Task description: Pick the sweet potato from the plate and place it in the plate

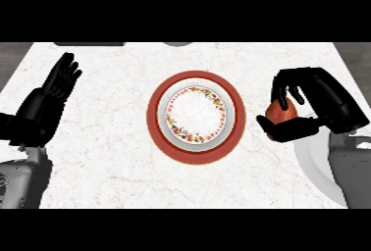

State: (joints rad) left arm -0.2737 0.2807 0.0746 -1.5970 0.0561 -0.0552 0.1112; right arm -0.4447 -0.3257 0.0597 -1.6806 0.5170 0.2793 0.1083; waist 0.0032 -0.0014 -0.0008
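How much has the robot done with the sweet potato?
Picked up: the right hand is curled round the sweet potato, near the plain plate at the right edge. Left: carrying it to the flowered plate and letting go. The left hand rests open.

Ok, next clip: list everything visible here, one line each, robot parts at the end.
counter: one, white marbled, fills the view.
red plate: one, red, at the counter's centre, under the patterned plate.
patterned plate: one, white with a floral rim, stacked on the red plate.
plain plate: one, pale white, right edge, partly hidden by the right forearm.
sweet potato: one, orange-red, held in the right hand.
left hand: one, black, at left, open, fingers up, resting.
right hand: one, black, at right, curled round the sweet potato.
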